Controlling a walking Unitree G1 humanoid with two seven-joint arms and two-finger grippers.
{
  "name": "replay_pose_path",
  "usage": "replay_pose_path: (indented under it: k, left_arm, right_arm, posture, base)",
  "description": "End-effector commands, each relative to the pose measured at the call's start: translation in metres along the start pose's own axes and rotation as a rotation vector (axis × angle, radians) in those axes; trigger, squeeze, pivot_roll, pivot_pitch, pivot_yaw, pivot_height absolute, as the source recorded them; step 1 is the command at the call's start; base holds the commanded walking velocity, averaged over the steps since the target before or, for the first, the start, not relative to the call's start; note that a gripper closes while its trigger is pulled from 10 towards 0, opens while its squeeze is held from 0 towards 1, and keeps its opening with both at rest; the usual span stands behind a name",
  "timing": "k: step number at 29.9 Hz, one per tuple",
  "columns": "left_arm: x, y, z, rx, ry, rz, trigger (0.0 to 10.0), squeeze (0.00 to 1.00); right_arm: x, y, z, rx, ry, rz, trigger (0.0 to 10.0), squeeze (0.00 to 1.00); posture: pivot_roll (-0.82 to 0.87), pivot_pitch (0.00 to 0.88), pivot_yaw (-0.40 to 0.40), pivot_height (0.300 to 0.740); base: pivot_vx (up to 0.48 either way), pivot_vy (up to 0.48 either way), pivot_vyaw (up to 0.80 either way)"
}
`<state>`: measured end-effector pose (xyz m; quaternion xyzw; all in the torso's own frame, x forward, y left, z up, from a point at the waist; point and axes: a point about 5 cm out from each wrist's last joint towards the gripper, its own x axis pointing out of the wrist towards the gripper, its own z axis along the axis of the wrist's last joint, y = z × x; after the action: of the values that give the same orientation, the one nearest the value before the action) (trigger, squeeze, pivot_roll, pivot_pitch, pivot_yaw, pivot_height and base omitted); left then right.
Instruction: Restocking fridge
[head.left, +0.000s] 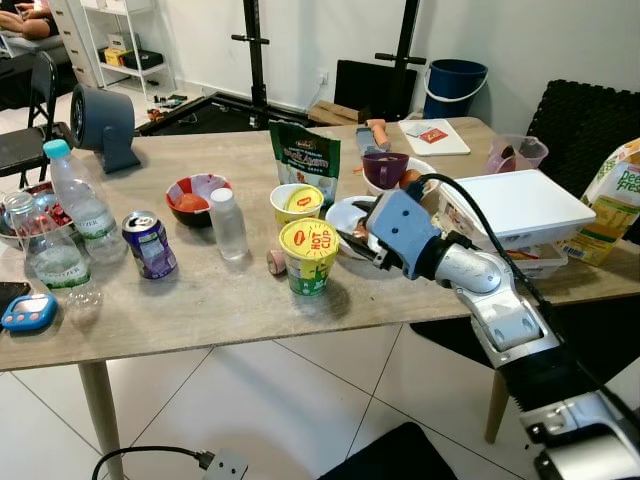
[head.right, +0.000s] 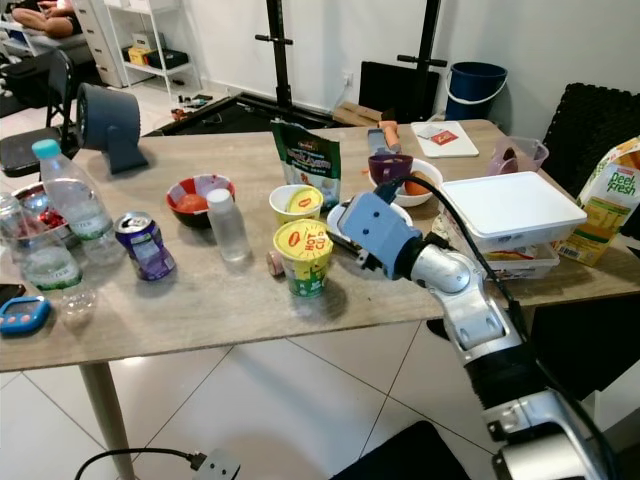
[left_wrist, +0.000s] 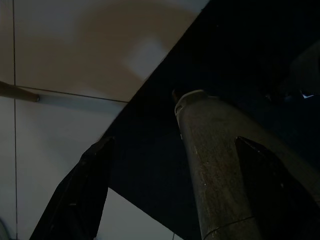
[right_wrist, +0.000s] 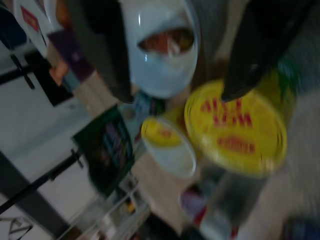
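A yellow-lidded hot cup (head.left: 308, 255) of noodles stands near the table's front edge, with a second noodle cup (head.left: 297, 205) and a green pouch (head.left: 305, 155) behind it. My right gripper (head.left: 352, 240) is open just right of the hot cup, held well up in front of a white plate (head.left: 340, 212) of food. In the right wrist view its fingers (right_wrist: 112, 60) straddle the plate (right_wrist: 162, 55), and the hot cup lid (right_wrist: 235, 127) lies just beyond one fingertip. The left gripper (left_wrist: 175, 145) hangs in the dark with its fingers apart, over floor tiles.
Left of the cups are a small clear bottle (head.left: 228, 225), a purple can (head.left: 150, 243), a red bowl (head.left: 197, 195) and two water bottles (head.left: 80, 200). A white lidded box (head.left: 520, 205) and a juice carton (head.left: 612, 200) stand to the right. The wooden table (head.left: 200, 300) edge is close in front.
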<state>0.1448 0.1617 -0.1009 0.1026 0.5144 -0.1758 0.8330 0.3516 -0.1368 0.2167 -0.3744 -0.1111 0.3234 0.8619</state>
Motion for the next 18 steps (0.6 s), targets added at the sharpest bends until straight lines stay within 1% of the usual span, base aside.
replay_pose_path:
  k: [1, 2, 4, 5, 6, 7, 8, 9, 10, 11, 14, 18]
  left_arm:
    - [-0.003, -0.014, -0.034, -0.013, 0.135, -0.046, 10.0, 0.00]
    - [-0.003, -0.014, -0.034, -0.015, 0.136, -0.046, 10.0, 0.00]
    - [-0.004, -0.015, -0.036, -0.020, 0.139, -0.046, 10.0, 0.00]
    - [-0.004, -0.015, -0.036, -0.021, 0.140, -0.047, 10.0, 0.00]
    - [-0.004, -0.015, -0.036, -0.021, 0.140, -0.048, 10.0, 0.00]
    - [-0.004, -0.015, -0.036, -0.021, 0.140, -0.048, 10.0, 0.00]
    - [-0.004, -0.015, -0.036, -0.021, 0.140, -0.048, 10.0, 0.00]
    - [-0.004, -0.015, -0.036, -0.021, 0.140, -0.048, 10.0, 0.00]
    - [-0.004, -0.015, -0.036, -0.022, 0.140, -0.048, 10.0, 0.00]
    - [-0.004, -0.015, -0.036, -0.022, 0.140, -0.048, 10.0, 0.00]
    - [-0.004, -0.015, -0.038, -0.025, 0.142, -0.047, 10.0, 0.00]
    - [-0.005, -0.015, -0.041, -0.029, 0.148, -0.047, 10.0, 0.00]
  right_arm:
    - [0.001, 0.006, -0.009, -0.053, 0.052, 0.035, 10.0, 0.96]
    - [0.001, 0.011, -0.019, -0.104, 0.109, 0.063, 10.0, 1.00]
    - [0.003, 0.020, -0.033, -0.181, 0.174, 0.108, 10.0, 0.94]
    - [0.005, 0.025, -0.038, -0.204, 0.193, 0.129, 10.0, 0.85]
    - [0.006, 0.028, -0.041, -0.220, 0.209, 0.144, 10.0, 0.71]
    - [0.006, 0.028, -0.041, -0.220, 0.209, 0.144, 10.0, 0.71]
    - [0.008, 0.031, -0.045, -0.232, 0.229, 0.155, 10.0, 0.27]
    - [0.008, 0.031, -0.045, -0.232, 0.229, 0.155, 10.0, 0.27]
    - [0.010, 0.033, -0.049, -0.248, 0.255, 0.157, 10.0, 0.00]
    - [0.010, 0.033, -0.049, -0.248, 0.255, 0.157, 10.0, 0.00]
    - [0.017, 0.037, -0.059, -0.281, 0.314, 0.156, 10.0, 0.00]
    - [0.023, 0.035, -0.058, -0.298, 0.326, 0.147, 10.0, 0.00]
  posture:
    - [-0.04, 0.070, -0.016, 0.740]
    - [-0.04, 0.072, -0.017, 0.740]
    - [-0.03, 0.075, -0.016, 0.740]
    - [-0.03, 0.078, -0.017, 0.740]
    - [-0.03, 0.078, -0.017, 0.740]
    - [-0.03, 0.078, -0.017, 0.740]
    - [-0.03, 0.080, -0.018, 0.740]
    - [-0.03, 0.080, -0.018, 0.740]
    - [-0.03, 0.085, -0.019, 0.740]
    - [-0.03, 0.085, -0.019, 0.740]
    - [-0.02, 0.093, -0.020, 0.740]
    - [-0.01, 0.102, -0.024, 0.740]
  base:
    - [0.000, 0.000, 0.00]
    - [0.000, 0.000, 0.00]
    - [0.000, 0.000, 0.00]
    - [0.000, 0.000, 0.00]
    - [0.000, 0.000, 0.00]
    - [0.000, 0.000, 0.00]
    - [0.000, 0.000, 0.00]
    - [0.000, 0.000, 0.00]
    - [0.000, 0.000, 0.00]
    - [0.000, 0.000, 0.00]
    - [0.000, 0.000, 0.00]
    - [0.000, 0.000, 0.00]
